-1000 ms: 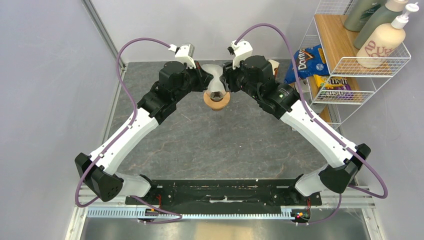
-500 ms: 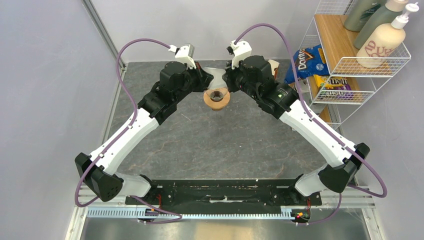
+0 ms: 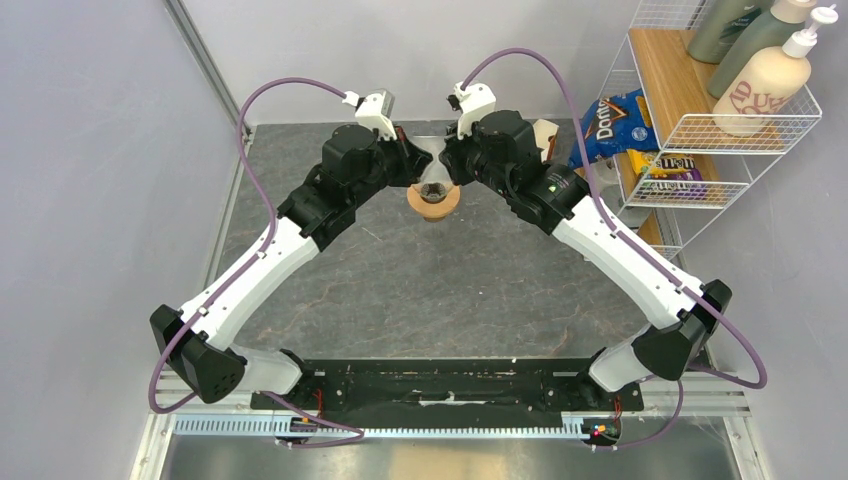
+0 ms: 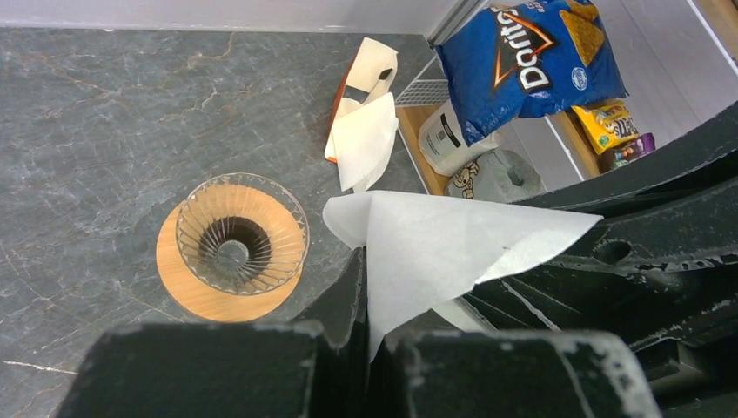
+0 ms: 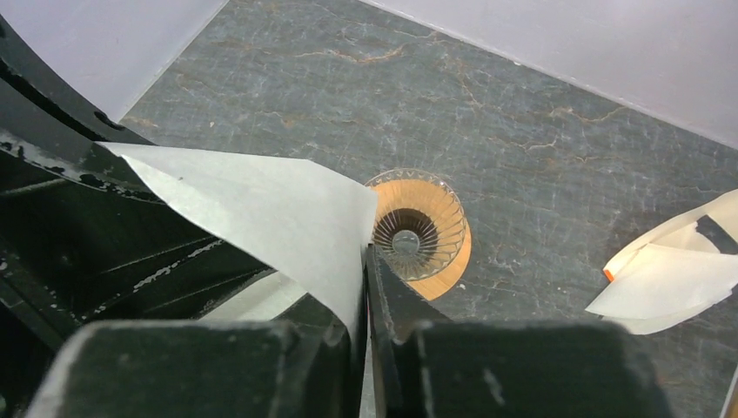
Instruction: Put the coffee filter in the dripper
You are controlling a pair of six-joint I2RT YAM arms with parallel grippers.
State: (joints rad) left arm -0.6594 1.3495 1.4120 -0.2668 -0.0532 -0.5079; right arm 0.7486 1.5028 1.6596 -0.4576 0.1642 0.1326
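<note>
The coffee filter [image 4: 435, 244] is a white paper cone held in the air between both grippers, just behind and above the dripper [image 3: 433, 198]. My left gripper [image 4: 370, 261] is shut on one edge of the filter. My right gripper [image 5: 365, 252] pinches the opposite edge of the filter [image 5: 261, 209]. The dripper [image 4: 231, 248] is ribbed clear glass in a round orange-tan wooden collar; it stands upright on the table with nothing inside. From above, the left gripper [image 3: 415, 165] and the right gripper [image 3: 448, 165] nearly meet, and little of the filter [image 3: 430, 152] shows.
A stack of spare filters in a holder [image 4: 365, 131] lies at the back right, also seen as the stack of filters [image 5: 670, 279]. A Doritos bag [image 3: 610, 120] and a wire shelf [image 3: 700, 130] with bottles and snacks stand at the right edge.
The right gripper's jaws, open a second ago, have come together on the filter. The right wrist has edged left toward the left gripper, and the filter now looks narrower between them.
</note>
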